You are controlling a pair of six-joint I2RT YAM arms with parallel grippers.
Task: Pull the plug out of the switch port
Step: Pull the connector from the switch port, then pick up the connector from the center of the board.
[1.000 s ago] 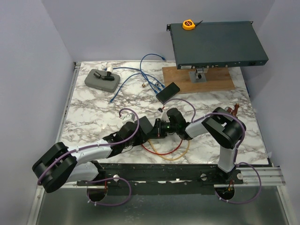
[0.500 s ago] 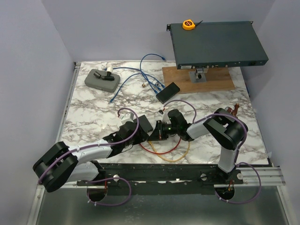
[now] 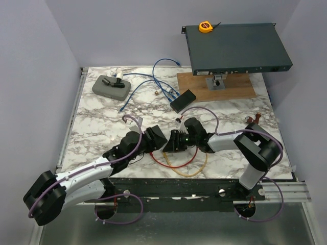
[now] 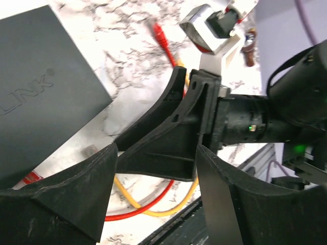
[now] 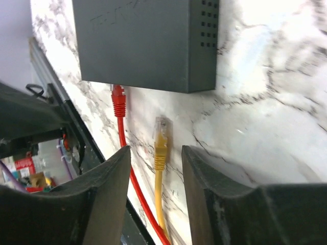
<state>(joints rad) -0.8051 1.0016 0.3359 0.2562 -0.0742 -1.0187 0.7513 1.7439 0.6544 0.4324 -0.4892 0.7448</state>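
Near the 6 o'clock edge of the white marble-patterned counter [image 3: 102,117], the left claw [image 3: 156,138] and the right claw [image 3: 175,142] nose to nose over a flat dark grey metal switch box [image 5: 143,41]. On the left claw, fingers spread apart, clamped on nothing; in its own wrist view only the other arm's black wrist in the gap, the switch box off at 9 o'clock. On the right claw, fingers likewise parted, gripping nothing. Between them in the right wrist view, a yellow network plug with a clear tip [image 5: 161,140], flat on the marble, tip aimed at the switch box's port face at 12 o'clock but apart from it, out of any port. At 9 o'clock of it, a red network plug [image 5: 118,102], tip up against that same face, seemingly seated. Red and yellow leads [image 5: 158,194] trailing off together toward 6 o'clock. Far off at 1 o'clock in the top view, a long dark rack unit [image 3: 237,46] above a wooden board [image 3: 240,91], a yellow tape measure [image 3: 205,26] on its lid. At 12 o'clock, thin blue cables [image 3: 153,84] and a small black box [image 3: 183,100]; at 10 o'clock, a flat grey case [image 3: 110,87].
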